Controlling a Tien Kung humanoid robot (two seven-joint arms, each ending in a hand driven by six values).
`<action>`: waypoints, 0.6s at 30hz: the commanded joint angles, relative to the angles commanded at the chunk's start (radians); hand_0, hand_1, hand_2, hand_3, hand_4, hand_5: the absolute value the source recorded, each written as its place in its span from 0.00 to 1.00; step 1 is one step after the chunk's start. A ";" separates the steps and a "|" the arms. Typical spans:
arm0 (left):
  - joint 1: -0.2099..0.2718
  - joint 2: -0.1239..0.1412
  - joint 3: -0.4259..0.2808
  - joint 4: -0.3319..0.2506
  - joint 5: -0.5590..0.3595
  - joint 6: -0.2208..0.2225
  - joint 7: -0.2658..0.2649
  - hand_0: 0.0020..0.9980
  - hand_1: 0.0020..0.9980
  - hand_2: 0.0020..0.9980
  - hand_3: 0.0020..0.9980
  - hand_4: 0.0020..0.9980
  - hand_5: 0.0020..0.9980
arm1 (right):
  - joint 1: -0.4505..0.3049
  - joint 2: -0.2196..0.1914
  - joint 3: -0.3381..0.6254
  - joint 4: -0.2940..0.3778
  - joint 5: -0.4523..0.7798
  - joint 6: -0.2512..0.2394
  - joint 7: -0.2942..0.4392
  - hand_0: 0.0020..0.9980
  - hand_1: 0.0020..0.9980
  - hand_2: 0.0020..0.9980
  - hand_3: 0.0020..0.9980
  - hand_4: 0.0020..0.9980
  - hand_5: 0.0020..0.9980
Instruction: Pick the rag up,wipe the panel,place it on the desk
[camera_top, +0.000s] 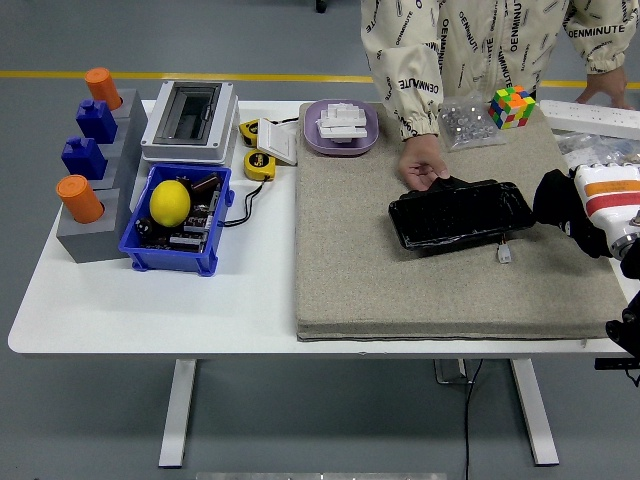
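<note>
A glossy black panel (460, 215) lies on the grey mat (400, 280), right of centre. A person's hand (422, 165) holds its far left corner. My right hand (556, 203) comes in from the right edge with a white and orange wrist. It sits just off the panel's right end, low over the mat. It is curled around a dark bundle that looks like the rag (550, 198); the rag blends with the black fingers. My left arm is out of view.
A small white piece (504, 254) lies on the mat in front of the panel. A Rubik's cube (511, 106), a clear bag (465, 124) and a purple dish (342, 127) stand at the back. A blue bin with a lemon (171, 202) stands left.
</note>
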 joint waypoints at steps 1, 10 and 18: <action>0.000 0.000 0.000 0.000 0.000 0.000 0.000 0.61 0.64 0.66 0.56 0.63 0.44 | -0.001 0.000 0.000 0.001 0.000 0.000 0.000 0.30 0.42 0.44 0.46 0.96 0.03; 0.004 0.001 0.006 0.000 -0.001 0.000 0.000 0.61 0.64 0.66 0.56 0.63 0.44 | -0.006 -0.003 0.008 0.006 -0.005 0.000 -0.002 0.31 0.41 0.44 0.46 0.96 0.03; 0.007 0.002 0.009 -0.001 -0.001 0.000 0.000 0.61 0.64 0.66 0.56 0.63 0.44 | -0.014 -0.010 0.026 0.015 -0.009 0.000 -0.005 0.30 0.42 0.44 0.46 0.96 0.03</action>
